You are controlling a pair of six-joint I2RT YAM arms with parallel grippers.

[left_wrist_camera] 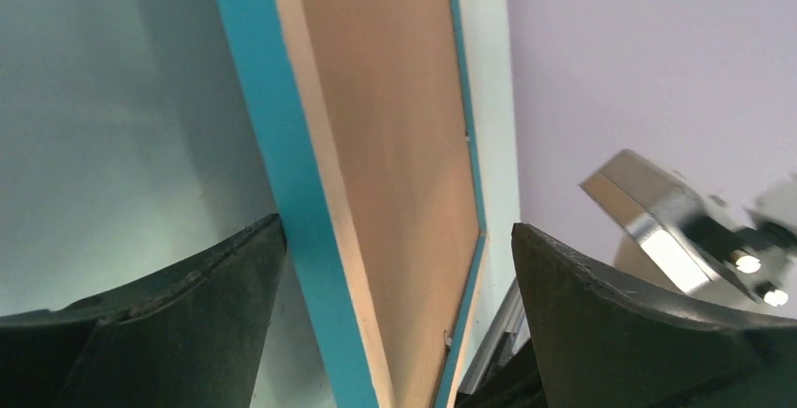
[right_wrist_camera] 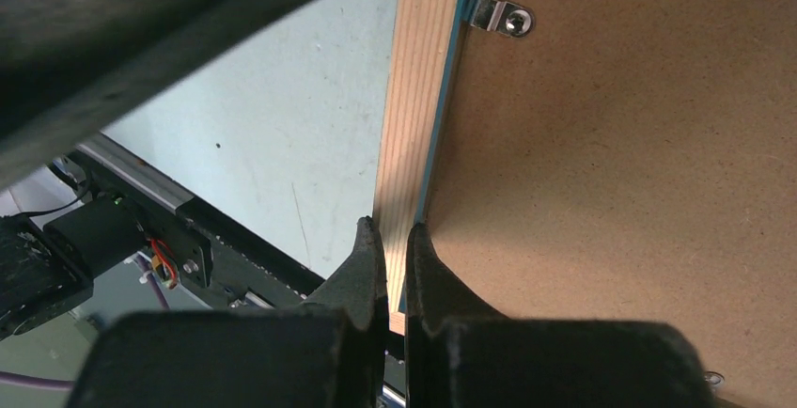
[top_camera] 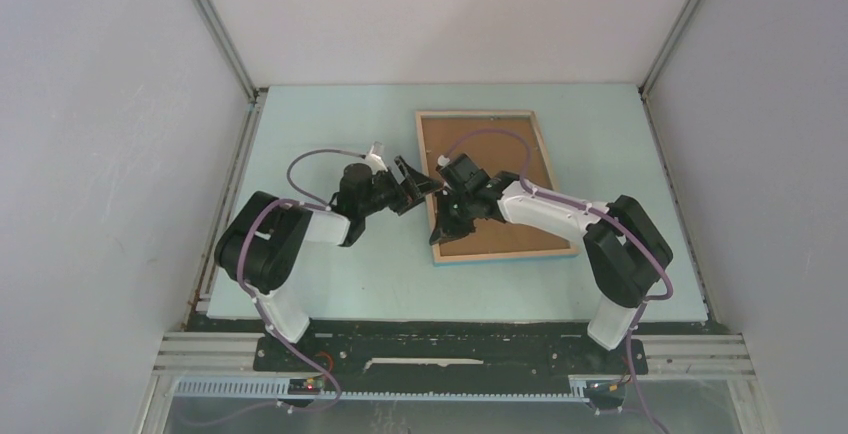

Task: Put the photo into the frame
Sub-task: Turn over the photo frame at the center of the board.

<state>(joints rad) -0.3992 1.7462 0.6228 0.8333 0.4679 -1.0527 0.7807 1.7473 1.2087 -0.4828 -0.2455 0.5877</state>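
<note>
The frame (top_camera: 475, 114) lies back side up right of the table's middle, light wood rails with a blue edge (left_wrist_camera: 282, 145). The plain brown backing board (top_camera: 495, 159) fills it. The photo is hidden. My left gripper (top_camera: 415, 182) is open at the frame's left rail; in its wrist view the rail runs between the spread fingers (left_wrist_camera: 188, 314). My right gripper (top_camera: 440, 234) is shut, its tips (right_wrist_camera: 395, 239) over the same wooden rail (right_wrist_camera: 423, 98) near the near-left corner, beside the board (right_wrist_camera: 611, 192). Nothing but the rail shows between its fingers.
A small metal clip (right_wrist_camera: 498, 18) is screwed at the board's edge. Enclosure walls close the table on three sides. An aluminium rail (right_wrist_camera: 141, 178) with wiring runs along the near edge. A metal part of the right arm (left_wrist_camera: 658, 220) hangs close to my left gripper.
</note>
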